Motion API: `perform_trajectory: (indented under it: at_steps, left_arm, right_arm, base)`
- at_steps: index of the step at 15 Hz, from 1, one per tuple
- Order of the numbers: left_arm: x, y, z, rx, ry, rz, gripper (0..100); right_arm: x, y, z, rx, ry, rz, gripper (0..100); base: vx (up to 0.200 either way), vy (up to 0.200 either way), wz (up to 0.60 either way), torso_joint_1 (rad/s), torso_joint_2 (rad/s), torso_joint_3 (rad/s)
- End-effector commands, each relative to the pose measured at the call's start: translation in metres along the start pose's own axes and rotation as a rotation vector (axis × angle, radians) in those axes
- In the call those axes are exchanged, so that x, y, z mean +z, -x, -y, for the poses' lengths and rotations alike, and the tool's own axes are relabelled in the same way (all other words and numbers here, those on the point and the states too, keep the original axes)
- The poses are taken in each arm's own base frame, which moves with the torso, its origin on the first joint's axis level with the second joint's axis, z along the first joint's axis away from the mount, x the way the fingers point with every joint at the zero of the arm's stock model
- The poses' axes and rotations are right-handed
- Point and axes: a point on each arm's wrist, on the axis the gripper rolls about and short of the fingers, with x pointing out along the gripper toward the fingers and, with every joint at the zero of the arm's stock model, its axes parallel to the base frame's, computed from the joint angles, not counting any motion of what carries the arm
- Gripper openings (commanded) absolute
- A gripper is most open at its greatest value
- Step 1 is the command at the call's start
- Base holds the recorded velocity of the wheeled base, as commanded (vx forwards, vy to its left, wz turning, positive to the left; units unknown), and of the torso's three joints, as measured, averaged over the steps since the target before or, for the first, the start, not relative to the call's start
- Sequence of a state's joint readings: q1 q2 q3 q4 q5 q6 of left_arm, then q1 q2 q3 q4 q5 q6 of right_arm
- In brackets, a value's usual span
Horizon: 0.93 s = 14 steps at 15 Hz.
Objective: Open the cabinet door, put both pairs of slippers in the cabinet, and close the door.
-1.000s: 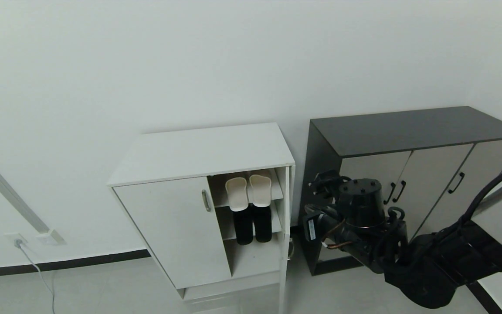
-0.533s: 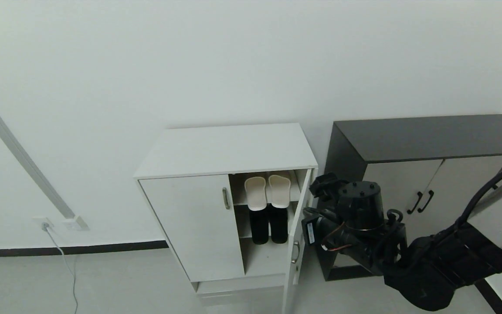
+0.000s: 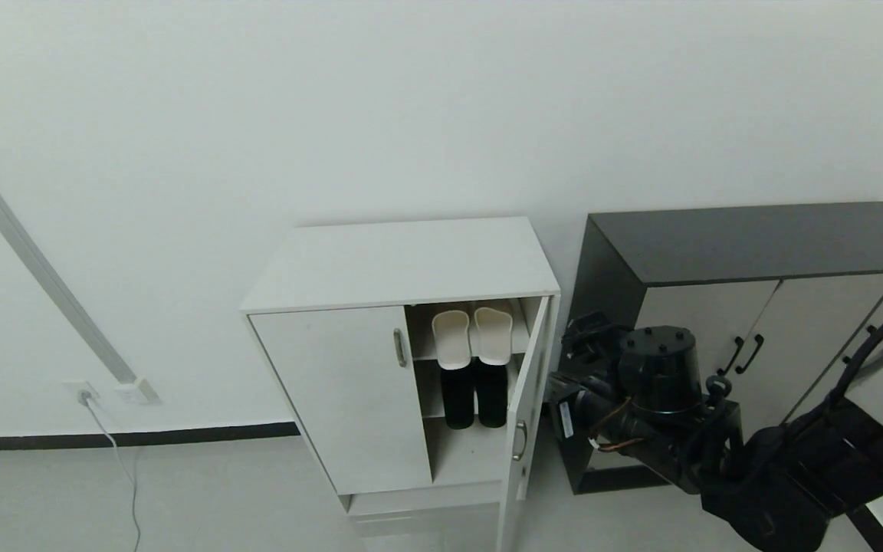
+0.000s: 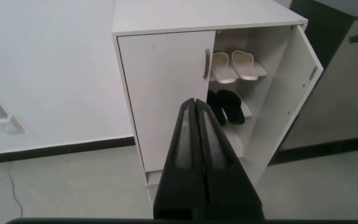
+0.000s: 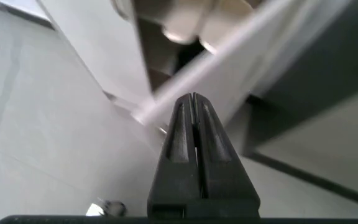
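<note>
The white cabinet [image 3: 403,261] stands against the wall with its left door [image 3: 342,399] closed and its right door [image 3: 527,383] partly open, handle [image 3: 519,441] facing outward. A white pair of slippers [image 3: 474,337] lies on the top shelf, a black pair [image 3: 474,397] on the shelf below. My right arm [image 3: 656,383] hangs just right of the open door, on its outer side. My right gripper [image 5: 193,98] is shut and empty, close to the door [image 5: 229,68]. My left gripper [image 4: 196,102] is shut and empty, back from the cabinet front [image 4: 166,93]; both pairs [image 4: 238,65] [image 4: 225,106] are visible past it.
A dark cabinet [image 3: 756,238] with grey doors stands right beside the white one, behind my right arm. A wall socket with a cable [image 3: 85,397] and a slanted conduit [image 3: 35,268] are at the left. Bare floor [image 3: 181,498] lies in front.
The head view shifted, sliding the scene to the right. The right door, edge-on a second ago, now shows its outer face and stands narrower. The right arm drifted slightly right and down.
</note>
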State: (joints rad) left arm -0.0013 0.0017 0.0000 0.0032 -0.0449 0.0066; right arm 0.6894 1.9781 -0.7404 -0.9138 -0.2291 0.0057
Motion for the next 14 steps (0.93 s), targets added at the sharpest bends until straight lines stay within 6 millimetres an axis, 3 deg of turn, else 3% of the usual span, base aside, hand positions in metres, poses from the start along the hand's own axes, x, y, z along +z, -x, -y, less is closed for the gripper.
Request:
perform_trajectory:
  at_steps: [1, 4, 6, 14]
  left_arm:
    - [0.000, 0.000, 0.000, -0.001, -0.001, 0.000, 0]
    - [0.000, 0.000, 0.000, 0.000, -0.001, -0.001, 0]
    - [0.000, 0.000, 0.000, -0.001, 0.000, 0.000, 0]
    - [0.000, 0.000, 0.000, 0.000, 0.000, 0.000, 0]
  right_arm:
    - [-0.014, 0.012, 0.011, -0.023, 0.014, -0.056, 0]
    - [-0.030, 0.014, 0.014, -0.024, 0.016, -0.111, 0]
    - [-0.040, 0.003, 0.011, -0.022, 0.017, -0.119, 0]
    - [-0.054, -0.068, -0.006, 0.046, 0.009, -0.083, 0]
  base:
    - [0.000, 0.000, 0.00, 0.000, 0.00, 0.000]
    - [0.000, 0.000, 0.00, 0.000, 0.00, 0.000]
    - [0.000, 0.000, 0.00, 0.000, 0.00, 0.000]
    - [0.000, 0.000, 0.00, 0.000, 0.00, 0.000]
